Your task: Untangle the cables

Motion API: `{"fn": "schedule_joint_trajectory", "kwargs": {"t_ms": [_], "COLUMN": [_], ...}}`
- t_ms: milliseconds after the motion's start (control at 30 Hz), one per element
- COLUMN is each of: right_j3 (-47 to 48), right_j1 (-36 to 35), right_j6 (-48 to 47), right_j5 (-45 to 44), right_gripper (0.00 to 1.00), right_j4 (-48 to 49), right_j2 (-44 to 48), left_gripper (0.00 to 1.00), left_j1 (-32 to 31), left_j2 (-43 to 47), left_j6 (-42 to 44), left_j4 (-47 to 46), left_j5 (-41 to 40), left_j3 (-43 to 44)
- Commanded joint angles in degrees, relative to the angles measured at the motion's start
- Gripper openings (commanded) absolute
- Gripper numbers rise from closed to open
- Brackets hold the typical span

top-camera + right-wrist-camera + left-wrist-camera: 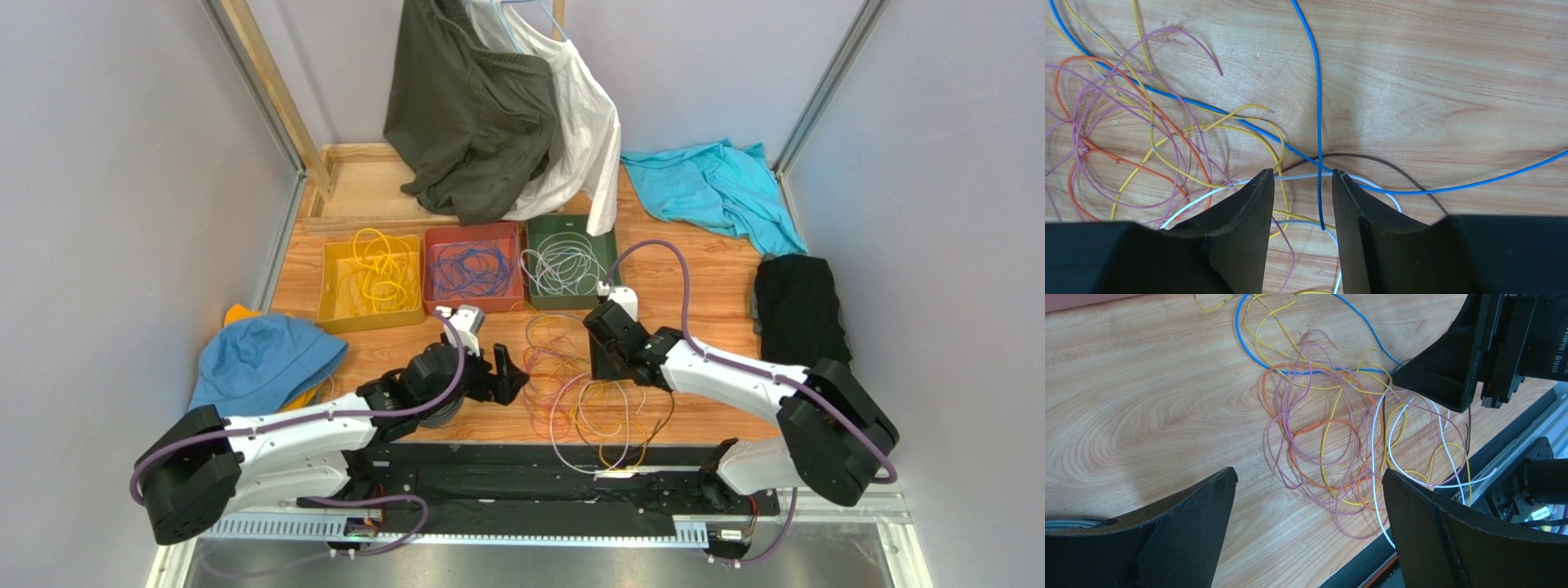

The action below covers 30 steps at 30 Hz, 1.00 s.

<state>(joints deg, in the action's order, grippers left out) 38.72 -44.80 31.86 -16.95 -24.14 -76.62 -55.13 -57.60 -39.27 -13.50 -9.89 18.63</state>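
Patience is what this pick calls for, I judge. My right fingers (1247, 226) stand a little apart, low over the desk (1444, 73), with the free end of a blue strand (1319, 110) lying in the gap between them; they are not yet pinching it. A white strand (1303, 176) and a dark one (1389, 164) cross right at the tips. I would close only once the blue wire alone sits between the pads, then draw it out slowly along its own length. Further out it crosses yellow and purple loops, and a quick pull would likely tighten the knot. My left fingers (1186, 527) are spread wide and empty, hovering beside the heap. I would use them to pin the pile if it starts to drag along.

The cables (589, 395) lie in one loose tangle on the bare wood near the front edge, between the two arms. They are string-thin and limp, in wide overlapping loops of purple, orange, yellow, white and blue, plus one dark strand. Nothing looks tightly knotted; the loops mostly lie across one another. At the back, just behind the heap, a yellow tray (368, 321) holds yellow wire, a red tray (472, 306) bluish wire and a green tray (558, 303) white.
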Motion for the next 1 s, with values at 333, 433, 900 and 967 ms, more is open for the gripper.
{"fn": "schedule_joint_trajectory", "kwargs": {"t_ms": [333, 433, 900, 967], "right_j3": [-1.28, -1.8, 2.75, 7.93], "right_j1": [0.85, 0.85, -1.17, -1.87], "right_j6": [0.84, 1.1, 0.14, -1.09], "right_j5": [-0.28, -0.45, -4.83, -5.72], "right_gripper": [0.24, 0.18, 0.0, 0.0], "right_j4": [4.63, 4.45, -5.81, -9.86], "right_j2": [-0.2, -0.02, 16.48, 21.76], "left_gripper": [0.98, 0.98, 0.98, 0.98], "left_j1": [-0.24, -0.24, -0.24, -0.24], "left_j2": [-1.02, -1.02, 3.19, 4.6], "left_j6": [-0.46, -0.55, 0.59, 1.82], "left_j4": [-4.35, -4.26, -0.75, 1.79], "left_j5": [0.93, 1.01, -1.0, -2.84], "left_j3": [-0.79, -0.7, 0.52, 2.1]}}
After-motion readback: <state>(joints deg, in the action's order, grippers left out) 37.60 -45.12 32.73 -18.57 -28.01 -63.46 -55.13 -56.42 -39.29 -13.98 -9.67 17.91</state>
